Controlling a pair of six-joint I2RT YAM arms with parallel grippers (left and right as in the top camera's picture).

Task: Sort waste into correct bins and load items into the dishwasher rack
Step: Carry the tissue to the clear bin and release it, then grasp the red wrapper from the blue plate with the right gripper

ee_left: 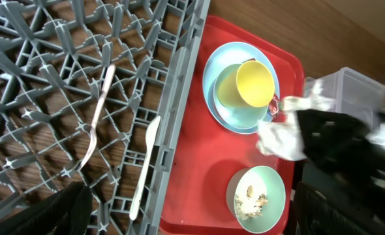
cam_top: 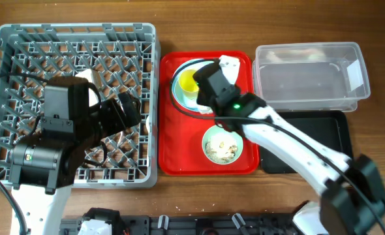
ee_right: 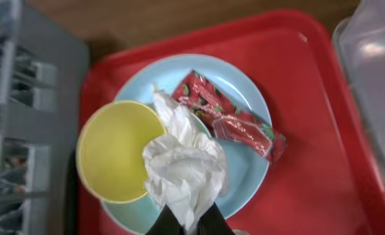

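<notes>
My right gripper (ee_right: 191, 223) is shut on the crumpled white napkin (ee_right: 183, 163), held just above the light blue plate (ee_right: 251, 166) on the red tray (cam_top: 179, 150). The yellow cup (ee_right: 111, 150) sits in the small light blue bowl on that plate, with the red shiny wrapper (ee_right: 235, 121) beside it. The pale green bowl (cam_top: 222, 145) holds rice-like scraps (ee_left: 252, 199). The white fork (ee_left: 98, 117) and knife (ee_left: 145, 166) lie in the grey dishwasher rack (cam_top: 23, 39). My left gripper (ee_left: 179, 225) is open and empty over the rack's right edge.
The clear plastic tub (cam_top: 310, 75) stands at the back right, with the shallow black tray (cam_top: 323, 140) in front of it. The right arm reaches across the black tray and the red tray. Bare wooden table shows behind the rack.
</notes>
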